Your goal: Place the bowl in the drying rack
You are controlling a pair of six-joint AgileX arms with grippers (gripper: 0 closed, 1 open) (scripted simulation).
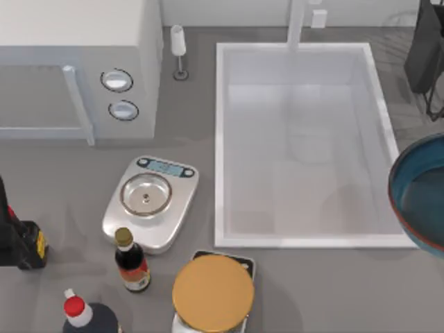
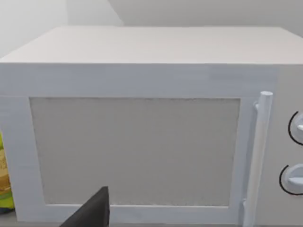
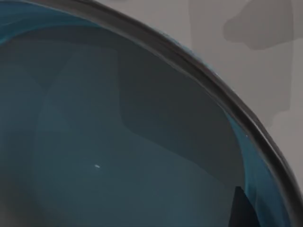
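Here, seen from above, the bowl (image 1: 420, 198), teal-blue inside with a thin reddish-brown rim, sat at the table's right edge, just right of the white sink basin (image 1: 302, 142) and partly cut off by the frame. It appeared large, which suggested it was lifted toward the camera, though that was a judgement. A dark shape appeared in the far right corner, over faint wire lines that might have been the drying rack (image 1: 399, 31). Whether the right gripper was clenched on the bowl or released could not be told. The right wrist camera looked closely into the bowl's glossy interior (image 3: 118, 151), the dark rim curving across the picture.

The left arm (image 1: 17, 239) sat parked at the table's left edge, facing the white microwave (image 2: 142, 142); its gripper's state could not be told either.

To do this step well, the bowl probably needed to be kept level, carried toward the far right corner clear of the sink's rim, and lowered gently between the rack's wires before letting go.
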